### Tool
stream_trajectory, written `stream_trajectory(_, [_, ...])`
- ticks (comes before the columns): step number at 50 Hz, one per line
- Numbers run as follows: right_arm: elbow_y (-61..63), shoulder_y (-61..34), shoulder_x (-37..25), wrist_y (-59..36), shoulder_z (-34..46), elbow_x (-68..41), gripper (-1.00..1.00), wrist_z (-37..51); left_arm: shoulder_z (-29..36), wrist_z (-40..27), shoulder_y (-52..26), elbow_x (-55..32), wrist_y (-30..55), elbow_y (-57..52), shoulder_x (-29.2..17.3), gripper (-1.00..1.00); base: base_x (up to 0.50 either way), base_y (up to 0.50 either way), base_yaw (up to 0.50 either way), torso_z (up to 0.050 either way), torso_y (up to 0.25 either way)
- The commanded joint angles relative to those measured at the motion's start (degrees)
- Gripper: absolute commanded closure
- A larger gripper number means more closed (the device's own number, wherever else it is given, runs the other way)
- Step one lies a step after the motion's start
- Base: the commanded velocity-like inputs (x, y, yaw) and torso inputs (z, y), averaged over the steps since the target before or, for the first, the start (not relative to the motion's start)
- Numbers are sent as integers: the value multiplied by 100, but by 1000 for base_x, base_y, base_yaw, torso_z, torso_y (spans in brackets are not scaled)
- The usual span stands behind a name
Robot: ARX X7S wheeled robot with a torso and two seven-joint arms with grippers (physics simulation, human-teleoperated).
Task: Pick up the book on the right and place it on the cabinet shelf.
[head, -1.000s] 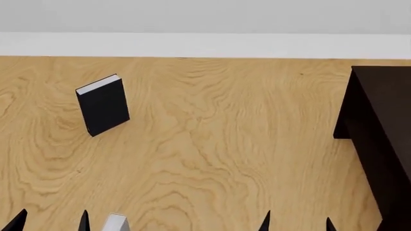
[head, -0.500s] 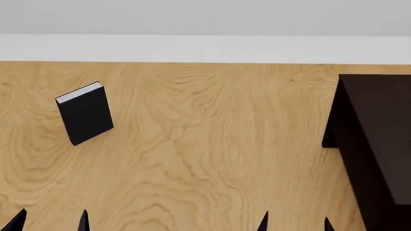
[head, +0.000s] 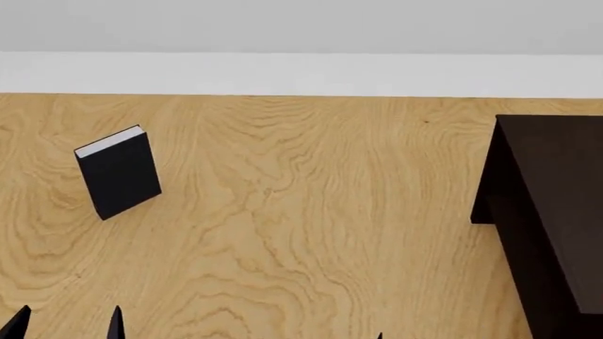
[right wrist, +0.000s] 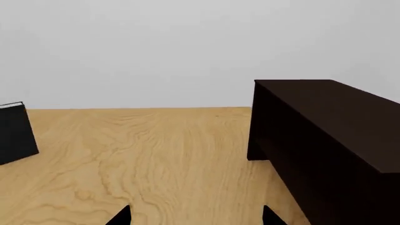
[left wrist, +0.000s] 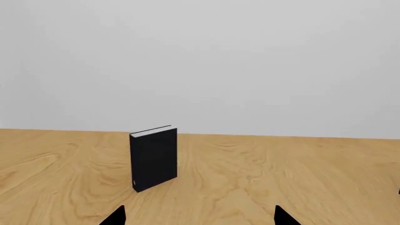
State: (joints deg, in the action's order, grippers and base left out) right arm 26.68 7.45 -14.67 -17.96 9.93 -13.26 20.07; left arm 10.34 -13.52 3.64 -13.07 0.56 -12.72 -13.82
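Pale wood with a strong grain made up the table [head: 301,212] in front of you, running back to a plain light wall [head: 301,28].

Your cabinet [head: 556,205] stood at the far right of the table, very dark brown, with a flat top board and a straight upright side panel facing left. In the right wrist view the cabinet [right wrist: 325,136] filled the side nearest that arm, and bare wood lay between it and the fingertips.

A black book [head: 118,173] stood upright on the left side of the table, well apart from the cabinet. Its white page edges faced up and it was turned at a slight angle. In the left wrist view the black book [left wrist: 153,159] stood ahead of that arm, a little left of the gap between the tips. In the right wrist view only a slice of the black book [right wrist: 16,133] showed at the picture's edge.

You had the left gripper [left wrist: 198,218] spread wide, its two dark tips standing apart with nothing between them. From the head view the left gripper [head: 66,325] showed as two points at the near left edge. You had the right gripper [right wrist: 196,216] spread too, both tips apart over bare wood and holding nothing.

None of your three views showed the grey book, so I cannot tell you where it lay.
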Motion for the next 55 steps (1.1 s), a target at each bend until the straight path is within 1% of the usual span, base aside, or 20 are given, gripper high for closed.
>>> stream_trajectory(1, [1278,640,-243,-1065,-20,-647,-100,49,29,12,25,41,-292,259,14,-100,0,0,0,0,0])
stream_trajectory(3, [1557,790,-282,-1298,-127,-1021,-100,-4,30,-39,19,10,-69,36,-30,-100,0,0,0,0,0])
stream_trajectory(5, [1777,881,-319,-1485,-174,-1163,-100,55,33,-53,11,11,-57,35,-33,-100,0,0,0,0,0])
stream_trajectory(7, [2092,955,-359,-1870,-340,-1614,-100,119,39,-60,2,1,-36,25,-36,-100,0,0,0,0,0])
stream_trajectory(9, [2313,971,-362,-2161,-489,-1911,-100,256,62,-24,14,39,-240,228,-3,-100,0,0,0,0,0])
stream_trajectory(11, [2541,963,-409,-2418,-591,-2131,-100,401,63,-63,0,13,-77,82,-32,-100,0,0,0,0,0])
stream_trajectory(16, [3093,888,-459,-3115,-1057,-2939,-100,920,52,-64,1,-18,-95,126,-52,-100,0,0,0,0,0])
stream_trajectory(18, [3231,838,-458,-3395,-1339,-3495,-100,1207,58,14,10,15,-454,489,2,-100,0,0,0,0,0])
stream_trajectory(19, [3279,815,-505,-3457,-1342,-3558,-100,1309,58,27,1,19,-526,579,15,-100,0,0,0,0,0])
stream_trajectory(20, [3310,800,-550,-3507,-1441,-3913,-100,1473,41,-28,-4,-52,-250,291,-41,-100,0,0,0,0,0])
stream_trajectory(22, [3321,735,-746,-3434,-1422,-4305,-100,1774,57,-6,-14,-33,-366,439,-15,-100,0,0,0,0,0])
stream_trajectory(23, [3321,688,-848,-3414,-1384,-4479,-100,1993,56,-41,-19,-67,-197,269,-47,-100,0,0,0,0,0])
stream_trajectory(25, [3299,570,-974,-3468,-1423,-5071,-100,2359,67,-60,-17,-74,-129,202,-63,-100,0,0,0,0,0])
stream_trajectory(26, [3295,506,-1001,-3490,-1437,-5252,-100,2545,66,-63,-19,-77,-128,200,-67,-100,0,0,0,0,0])
stream_trajectory(27, [3310,451,-1050,-3474,-1415,-5370,-100,2673,77,-15,-13,-39,-365,453,-24,-100,0,0,0,0,0])
stream_trajectory(30, [3229,257,-1165,-3469,-1424,-6162,-100,3244,69,-69,-35,-89,-145,247,-69,-100,0,0,0,0,0])
stream_trajectory(35, [3123,-22,-1228,-3351,-1455,-6998,-100,3932,65,-97,-26,-110,-108,177,-94,-100,0,0,0,0,0])
stream_trajectory(42, [3040,-285,-1191,-3106,-1475,-7606,-100,4586,91,-90,-65,-116,-153,278,-88,-100,0,0,0,0,0])
stream_trajectory(51, [2796,-337,-1080,-2670,-1642,-8107,-100,4918,109,-95,-70,-136,-184,320,-102,-100,0,0,0,0,0])
stream_trajectory(55, [2485,-707,-1218,-2581,-1507,-8624,-100,5331,121,-109,-69,-131,-192,324,-107,-100,0,0,0,0,0])
